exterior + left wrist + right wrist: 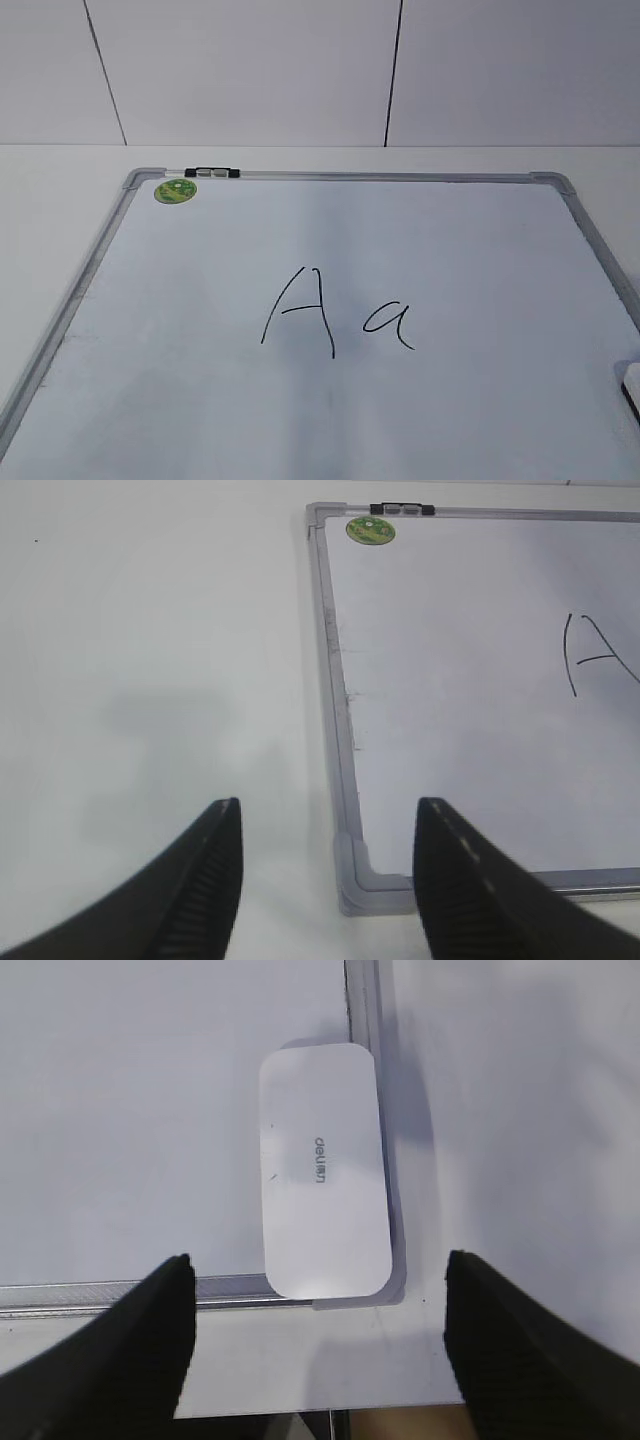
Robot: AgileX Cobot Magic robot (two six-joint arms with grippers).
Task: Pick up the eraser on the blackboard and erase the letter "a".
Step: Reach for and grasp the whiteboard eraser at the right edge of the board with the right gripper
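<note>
The blackboard (180, 300) is a white board with a silver frame, lying flat on the table. A tall capital "A" (300, 310) and the small letter "a" (390, 322) are written near its middle. The eraser (322, 1170), white with small grey lettering, lies on the board's near right corner; a bit of it shows at the exterior view's right edge (631, 388). My right gripper (318, 1270) is open above it, fingers either side of the eraser's near end. My left gripper (328, 815) is open and empty above the board's near left corner (362, 875).
A round green sticker (175, 190) and a black clip (212, 172) sit at the board's far left corner. White table (150, 660) surrounds the board. The table's near edge (300, 1405) shows in the right wrist view. A panelled wall stands behind.
</note>
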